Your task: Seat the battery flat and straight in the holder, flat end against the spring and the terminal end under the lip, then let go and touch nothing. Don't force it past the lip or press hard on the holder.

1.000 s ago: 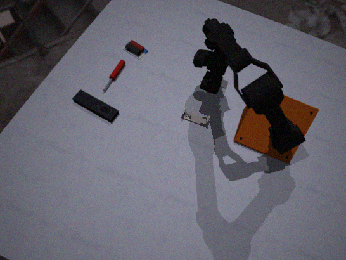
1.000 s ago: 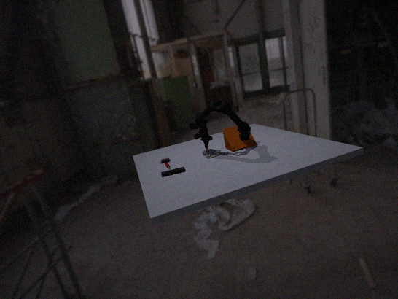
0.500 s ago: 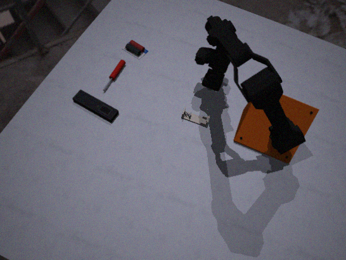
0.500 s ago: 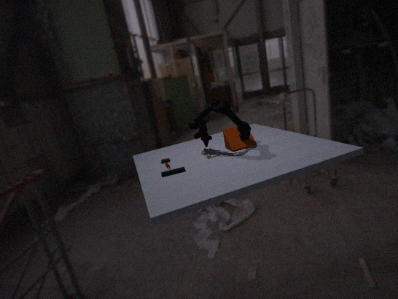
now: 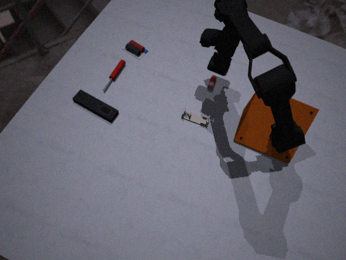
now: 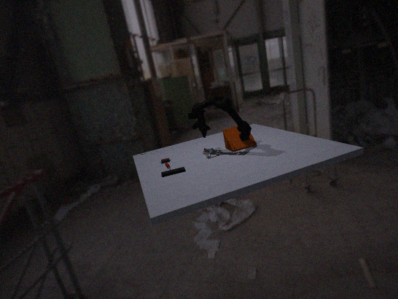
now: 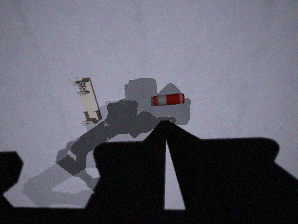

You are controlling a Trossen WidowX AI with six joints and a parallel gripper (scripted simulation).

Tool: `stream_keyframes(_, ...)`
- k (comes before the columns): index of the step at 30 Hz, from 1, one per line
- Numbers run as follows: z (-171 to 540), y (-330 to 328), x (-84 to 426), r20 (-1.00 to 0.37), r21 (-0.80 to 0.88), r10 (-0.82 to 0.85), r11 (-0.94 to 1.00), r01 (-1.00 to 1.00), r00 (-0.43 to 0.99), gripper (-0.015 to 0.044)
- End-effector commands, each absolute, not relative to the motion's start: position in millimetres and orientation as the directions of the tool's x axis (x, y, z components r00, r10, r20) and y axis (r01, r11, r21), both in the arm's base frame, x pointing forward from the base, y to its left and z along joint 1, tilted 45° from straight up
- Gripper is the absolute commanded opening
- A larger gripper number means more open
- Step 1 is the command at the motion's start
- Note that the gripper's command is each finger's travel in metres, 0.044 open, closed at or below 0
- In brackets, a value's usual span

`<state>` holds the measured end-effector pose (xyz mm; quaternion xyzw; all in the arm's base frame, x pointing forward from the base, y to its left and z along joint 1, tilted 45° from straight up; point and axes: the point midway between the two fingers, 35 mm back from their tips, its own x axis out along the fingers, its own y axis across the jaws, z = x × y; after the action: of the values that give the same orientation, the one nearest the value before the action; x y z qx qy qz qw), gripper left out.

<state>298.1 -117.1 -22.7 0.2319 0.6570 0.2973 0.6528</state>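
The battery point(image 5: 212, 82) point(image 7: 168, 99), red with a grey band, lies on its side on the table, outside the holder and apart from it. The holder point(image 5: 196, 118) point(image 7: 90, 101) is a small pale tray with metal contacts at both ends. It lies flat and empty, its long side turned across the battery's direction. My gripper point(image 7: 164, 124) is shut with nothing between the fingertips. It hangs above the table, near the battery; in the wrist view the battery lies just beyond the fingertips. In the exterior view the battery and holder are too small to tell details.
An orange wedge block point(image 5: 260, 127) point(image 6: 233, 142) stands under the arm's base. A black bar-shaped case point(image 5: 92, 104) point(image 6: 173, 172), a red-handled screwdriver point(image 5: 117, 70) and a small board with red and black cylinders point(image 5: 137, 46) lie toward the table's left edge in the top view.
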Motion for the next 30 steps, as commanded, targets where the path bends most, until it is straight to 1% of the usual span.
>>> stream_keyframes(1, -21, -117, 297, -0.720, 0.693, 0.692, 0.715, -0.091, -0.052, 0.0000)
stream_keyframes(6, -22, -117, 298, -0.719, 0.694, 0.694, 0.715, -0.084, -0.043, 0.0000)
stream_keyframes(8, -24, -115, 298, -0.719, 0.694, 0.693, 0.719, -0.028, -0.044, 0.0053)
stream_keyframes(11, -35, -111, 299, -0.720, 0.668, 0.693, 0.709, 0.225, -0.045, 0.0131)
stream_keyframes(14, -45, -105, 299, -0.720, 0.592, 0.693, 0.647, 0.480, -0.046, 0.0210)
stream_keyframes(15, -49, -103, 299, -0.720, 0.557, 0.693, 0.616, 0.557, -0.047, 0.0228)
stream_keyframes(20, -67, -93, 298, -0.720, 0.316, 0.693, 0.389, 0.865, -0.049, 0.0228)
stream_keyframes(24, -80, -86, 297, -0.720, 0.086, 0.693, 0.161, 0.983, -0.050, 0.0228)
stream_keyframes(26, -82, -85, 297, -0.719, 0.046, 0.693, 0.120, 0.992, -0.050, 0.0228)
stream_keyframes(30, -82, -85, 297, -0.719, 0.046, 0.693, 0.120, 0.992, -0.050, 0.0228)
